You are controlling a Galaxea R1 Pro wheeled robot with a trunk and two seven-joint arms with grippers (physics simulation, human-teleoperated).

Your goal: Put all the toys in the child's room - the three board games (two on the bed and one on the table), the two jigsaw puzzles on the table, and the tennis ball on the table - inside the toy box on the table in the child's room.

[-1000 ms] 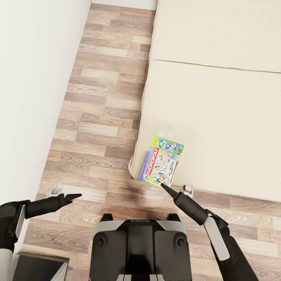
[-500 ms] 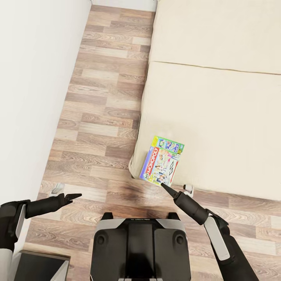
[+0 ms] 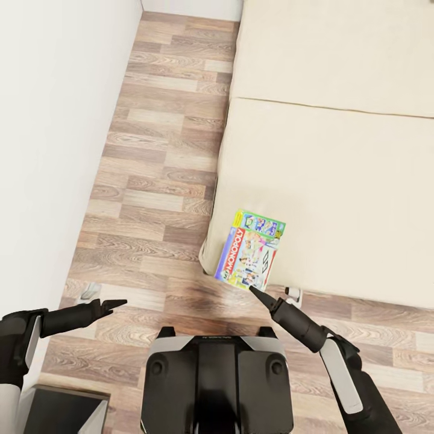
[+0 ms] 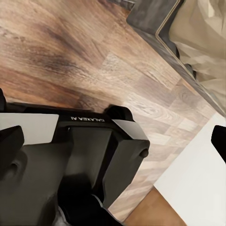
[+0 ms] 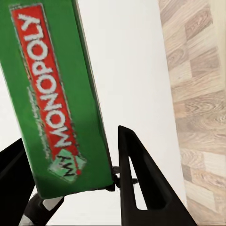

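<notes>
Since the earlier frames the head view has crept slightly, the bed's seam sitting a little lower in the picture, while the right arm has slid a touch toward the lower right with its tip at about the same spot below the game box; the left arm and the box lie as they did. The wood plank floor [image 3: 150, 181] runs as a strip between the white wall [image 3: 54, 150] on the left and the bed [image 3: 337, 181], a broad cream mattress split by one seam into two sections. The robot's grey and black trunk [image 3: 216, 377] fills the lower middle of the head view. The board game [image 3: 250, 257], a flat green-blue box with a red "Monopoly" band along its side, lies at the near left corner of the bed, its lower end jutting over the mattress edge above the floor. The right pincer [image 3: 253, 291] points up at the box's lower corner, its tip touching that corner; in the right wrist view the box's green edge with the red band [image 5: 52, 99] stands between the two dark fingers [image 5: 141, 188], which are closed on the box and hold it. The left pincer [image 3: 114, 303] hangs over the floor near the wall, well apart from the box, and whether it is released or clenched cannot be told
</notes>
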